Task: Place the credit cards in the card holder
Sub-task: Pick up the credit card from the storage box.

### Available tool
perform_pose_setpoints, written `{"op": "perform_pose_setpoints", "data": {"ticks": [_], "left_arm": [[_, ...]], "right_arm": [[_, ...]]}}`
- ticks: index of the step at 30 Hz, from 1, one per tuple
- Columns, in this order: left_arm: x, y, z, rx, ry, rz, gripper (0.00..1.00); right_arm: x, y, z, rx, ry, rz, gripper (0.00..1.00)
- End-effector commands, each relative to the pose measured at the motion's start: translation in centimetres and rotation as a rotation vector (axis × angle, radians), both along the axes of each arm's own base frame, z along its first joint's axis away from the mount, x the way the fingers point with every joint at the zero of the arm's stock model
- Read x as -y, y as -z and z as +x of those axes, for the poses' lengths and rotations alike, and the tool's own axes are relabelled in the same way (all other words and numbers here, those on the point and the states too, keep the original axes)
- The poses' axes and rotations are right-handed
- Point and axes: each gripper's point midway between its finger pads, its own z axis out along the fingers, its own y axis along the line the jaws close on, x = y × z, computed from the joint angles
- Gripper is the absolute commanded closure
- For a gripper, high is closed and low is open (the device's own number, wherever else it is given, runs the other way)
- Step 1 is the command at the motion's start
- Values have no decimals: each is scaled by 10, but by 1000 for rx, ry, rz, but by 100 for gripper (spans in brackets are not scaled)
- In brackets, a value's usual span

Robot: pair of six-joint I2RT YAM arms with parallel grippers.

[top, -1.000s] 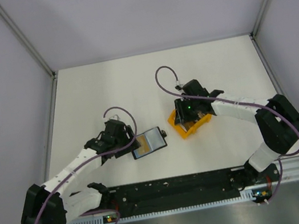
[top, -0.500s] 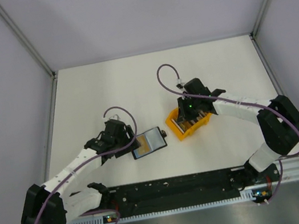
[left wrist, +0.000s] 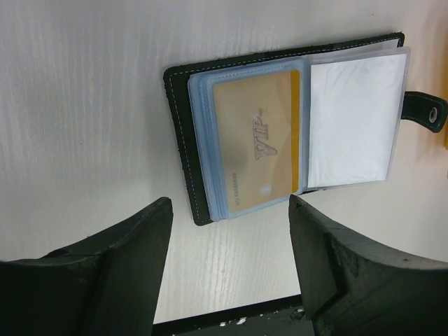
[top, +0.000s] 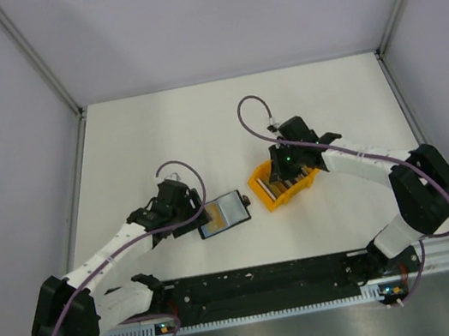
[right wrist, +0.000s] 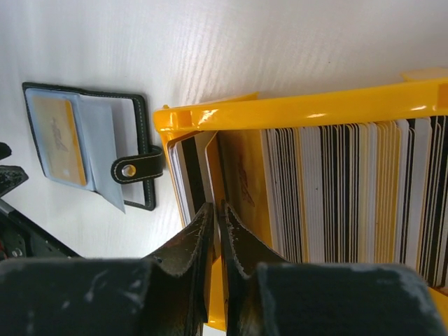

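The card holder lies open on the table, black with pale bluish sleeves; a gold card shows in its left sleeve. It also shows in the right wrist view. My left gripper is open and empty at the holder's left edge, its jaws wide apart just short of it. The credit cards stand edge-on as a row in the orange bin. My right gripper is down in the bin, its jaws shut on the thin edge of one card at the row's left end.
The orange bin sits right of the holder, about a hand's width away. The holder's strap with a metal snap points toward the bin. The black rail runs along the table's near edge. Grey walls enclose the table.
The right gripper has moved only a little in the bin, and the bin has shifted slightly left. The left arm and the card holder have not moved.
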Motion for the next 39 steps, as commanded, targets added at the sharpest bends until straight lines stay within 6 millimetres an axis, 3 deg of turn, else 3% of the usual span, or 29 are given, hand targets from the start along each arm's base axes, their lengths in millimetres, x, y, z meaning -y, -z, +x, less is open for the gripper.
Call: {"op": "perform_pose_setpoints", "data": {"ticks": [1, 15, 22, 28, 39], "left_arm": [[5, -1, 3, 15, 13, -17, 28], [3, 2, 2, 12, 8, -13, 28], [4, 0, 3, 17, 10, -14, 28], [1, 1, 2, 15, 6, -4, 28], [-2, -7, 5, 44, -11, 0, 28]], "right_arm": [[14, 1, 5, 36, 7, -61, 91], [2, 20, -1, -13, -54, -84, 86], [0, 20, -1, -7, -53, -95, 91], [1, 7, 4, 39, -46, -87, 100], [16, -31, 15, 181, 26, -95, 100]]}}
